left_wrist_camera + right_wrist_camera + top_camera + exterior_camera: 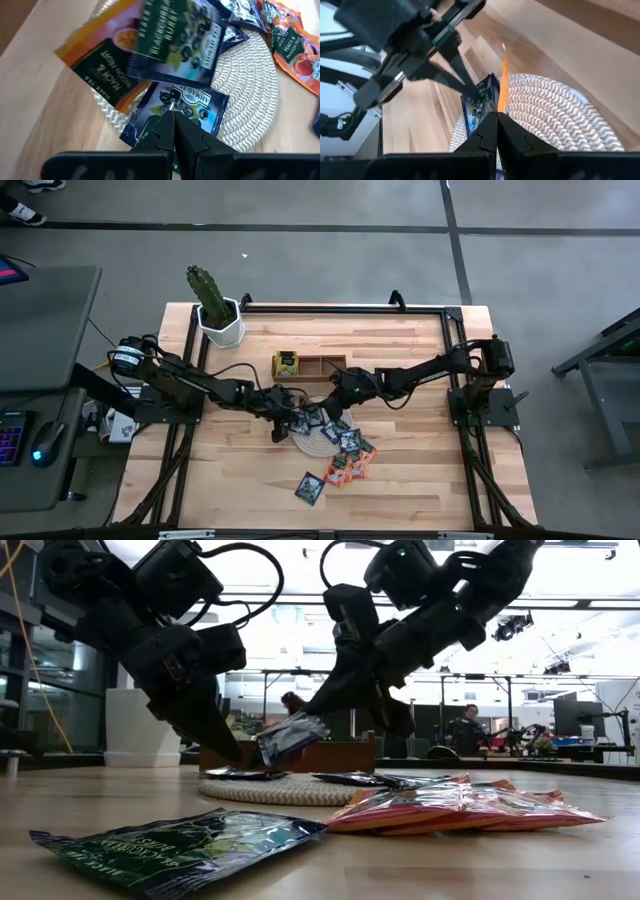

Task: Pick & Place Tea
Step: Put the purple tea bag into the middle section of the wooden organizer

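Two pincers meet over the mat (312, 442): left pincer (173, 117) shut on nothing just above a blue sachet (175, 107), right pincer (496, 120) seemingly pinching an orange one (503, 82). The blue sachet lies on the mat, so pulling apart should leave it there.

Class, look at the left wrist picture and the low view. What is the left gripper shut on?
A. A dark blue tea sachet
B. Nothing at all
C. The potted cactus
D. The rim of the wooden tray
B. The left gripper is shut on nothing, just above a dark blue tea sachet on the round woven mat; the low view shows that sachet lying flat on the mat.
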Robot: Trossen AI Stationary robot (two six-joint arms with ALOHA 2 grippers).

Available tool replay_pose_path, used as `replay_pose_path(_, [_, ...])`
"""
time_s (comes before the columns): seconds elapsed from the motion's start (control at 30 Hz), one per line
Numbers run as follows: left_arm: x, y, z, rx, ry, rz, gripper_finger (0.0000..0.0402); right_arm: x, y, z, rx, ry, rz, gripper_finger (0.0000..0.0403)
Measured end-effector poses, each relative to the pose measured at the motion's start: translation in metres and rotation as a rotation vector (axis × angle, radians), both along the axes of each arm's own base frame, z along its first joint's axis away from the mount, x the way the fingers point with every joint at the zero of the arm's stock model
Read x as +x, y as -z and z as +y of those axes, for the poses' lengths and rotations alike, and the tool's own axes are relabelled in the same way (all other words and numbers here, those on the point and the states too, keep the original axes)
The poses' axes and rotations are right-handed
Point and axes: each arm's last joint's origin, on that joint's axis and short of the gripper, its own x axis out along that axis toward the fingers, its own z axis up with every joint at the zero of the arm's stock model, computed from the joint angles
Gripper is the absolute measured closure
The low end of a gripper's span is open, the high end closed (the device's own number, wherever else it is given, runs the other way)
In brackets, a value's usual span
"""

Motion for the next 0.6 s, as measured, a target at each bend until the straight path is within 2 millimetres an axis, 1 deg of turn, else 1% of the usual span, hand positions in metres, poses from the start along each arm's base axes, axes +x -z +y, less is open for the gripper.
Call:
replay_pose_path(0.4, [0.0055,-0.0069,-0.0009,-0.006,0.014,-0.091,0.0397,0.0,0.0001,0.0024,-0.014,-0.011,-0.001,0.0403])
replay_pose_path(0.5, [0.0046,-0.0058,-0.0008,-0.015,0.006,-0.075,0.0376,0.0,0.0,0.0024,-0.016,-0.012,-0.001,0.0403])
replay_pose_path(0.6, [0.0039,-0.0047,-0.0007,-0.016,0.004,-0.062,0.0336,0.0,0.0,0.0025,-0.014,-0.015,-0.002,0.0403])
